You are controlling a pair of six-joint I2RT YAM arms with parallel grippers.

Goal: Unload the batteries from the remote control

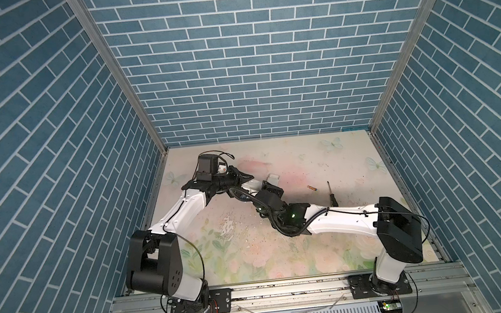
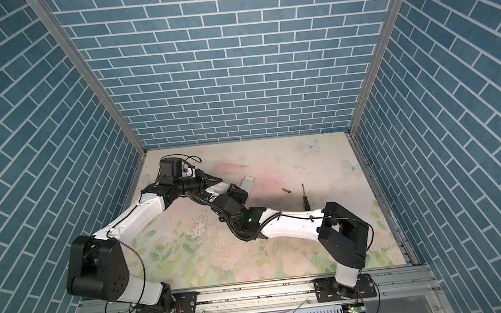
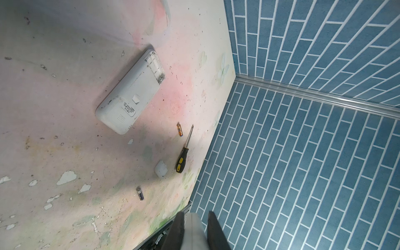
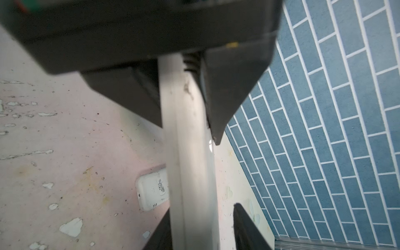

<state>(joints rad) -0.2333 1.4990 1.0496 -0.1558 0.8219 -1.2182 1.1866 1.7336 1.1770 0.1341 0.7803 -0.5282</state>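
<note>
Holding the remote (image 4: 190, 173) tight in my left gripper (image 4: 188, 129), I should keep it steady. My right gripper (image 4: 201, 210) sits loose around it, one finger not touching. A brown battery (image 1: 312, 188) lies right of the worktop's (image 1: 314, 251) middle, beside the screwdriver (image 1: 331, 198). I cannot see inside the remote, so I should pinch slowly and gently.

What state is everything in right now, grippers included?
Held remote: lifted off the table.
Other remote: face down on table, battery bay open, looks empty.
Orange battery: out, lying loose.
Dark battery: out, lying loose.
Cover: off.
Screwdriver: lying idle.
Left gripper: shut on held remote.
Right gripper: open.
</note>
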